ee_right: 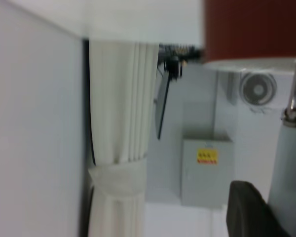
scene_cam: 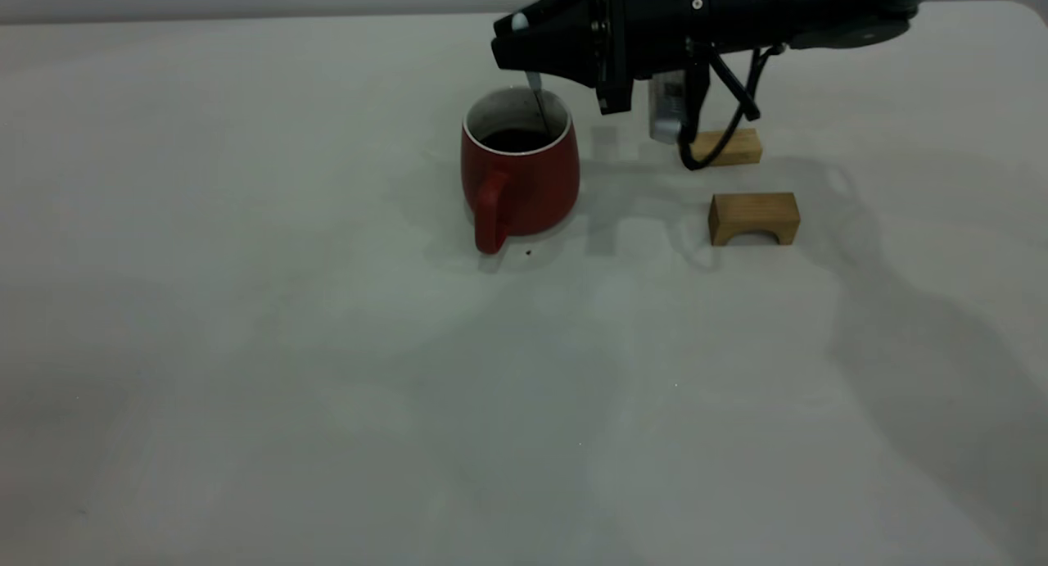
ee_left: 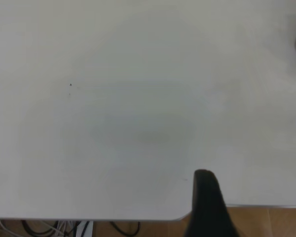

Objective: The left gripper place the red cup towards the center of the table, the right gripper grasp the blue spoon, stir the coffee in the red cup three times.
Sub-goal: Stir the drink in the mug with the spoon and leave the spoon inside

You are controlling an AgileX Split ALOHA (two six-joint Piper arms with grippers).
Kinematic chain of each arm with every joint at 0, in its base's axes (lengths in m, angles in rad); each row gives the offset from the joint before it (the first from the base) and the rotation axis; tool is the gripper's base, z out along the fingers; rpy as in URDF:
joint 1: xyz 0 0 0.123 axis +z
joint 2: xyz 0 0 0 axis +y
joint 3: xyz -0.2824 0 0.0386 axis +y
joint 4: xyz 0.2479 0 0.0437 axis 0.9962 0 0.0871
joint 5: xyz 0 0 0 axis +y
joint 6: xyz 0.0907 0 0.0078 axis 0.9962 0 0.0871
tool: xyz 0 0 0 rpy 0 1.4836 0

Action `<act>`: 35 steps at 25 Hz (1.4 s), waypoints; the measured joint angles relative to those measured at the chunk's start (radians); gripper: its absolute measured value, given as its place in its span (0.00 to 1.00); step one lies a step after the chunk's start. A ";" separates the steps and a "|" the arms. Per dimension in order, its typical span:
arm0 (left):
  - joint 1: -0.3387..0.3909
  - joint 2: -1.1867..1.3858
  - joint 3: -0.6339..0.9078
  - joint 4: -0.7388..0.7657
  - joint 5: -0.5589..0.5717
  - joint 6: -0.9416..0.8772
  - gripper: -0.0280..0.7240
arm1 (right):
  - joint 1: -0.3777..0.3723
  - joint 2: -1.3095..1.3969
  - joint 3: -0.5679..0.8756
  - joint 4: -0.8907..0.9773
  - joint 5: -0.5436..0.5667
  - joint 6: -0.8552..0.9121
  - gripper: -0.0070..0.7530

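My right end effector (scene_cam: 524,46) is clamped on the blue spoon (scene_cam: 534,79), bowl down in the red cup (scene_cam: 520,173) near the tabletop (scene_cam: 327,386) centre, positioned for stirring the coffee (scene_cam: 516,140). Left end effector (ee_left: 207,207) parked; it's empty, can't tell if it's open or closed.

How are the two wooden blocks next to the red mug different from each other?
The nearer light wooden block has an arched cutout along its base and stands in full view; the farther light wooden block shows no arch and is partly hidden by a black cable. The nearer one also looks larger. Both are pale wood, resting on the off-white table, apart from each other.
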 joint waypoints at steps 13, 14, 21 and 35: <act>0.000 0.000 0.000 0.000 0.000 0.000 0.77 | 0.059 0.040 -0.091 0.018 0.034 -0.032 0.19; 0.000 0.000 0.000 0.000 0.000 0.000 0.77 | 0.050 0.040 -0.092 0.018 0.019 -0.052 0.19; 0.000 0.000 0.000 0.000 0.000 0.000 0.77 | 0.012 -0.054 0.100 0.026 -0.054 -0.070 0.19; 0.000 0.000 0.000 0.000 0.000 0.000 0.77 | 0.065 0.049 -0.108 0.019 0.012 0.011 0.19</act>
